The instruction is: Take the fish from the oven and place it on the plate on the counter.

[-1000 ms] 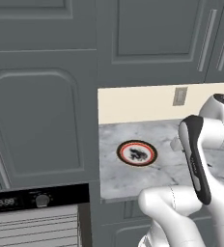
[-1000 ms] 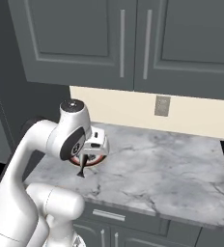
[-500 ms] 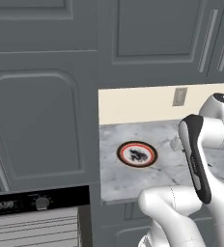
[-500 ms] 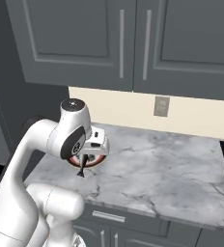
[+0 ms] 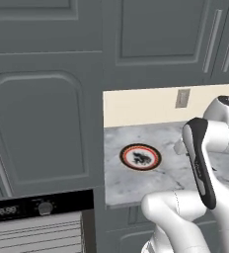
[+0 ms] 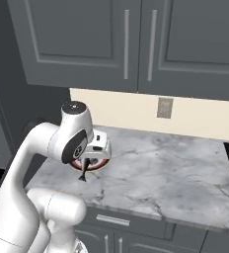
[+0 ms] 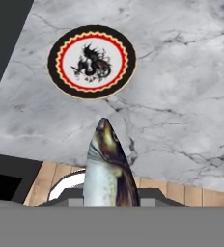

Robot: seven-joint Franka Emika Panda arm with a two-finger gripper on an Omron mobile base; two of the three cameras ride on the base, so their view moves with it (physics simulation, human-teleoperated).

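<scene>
The gripper (image 6: 86, 165) was clamped on the fish (image 7: 107, 169), which it held about level above the marble counter (image 6: 175, 168), so the fish was already out of the oven (image 5: 37, 220) at the lower left. The plate (image 7: 91, 61) lay on the counter ahead of the fish's nose in the hand view. Holding the fish up off the slab likely let it pass over the plate's rim before release.
</scene>
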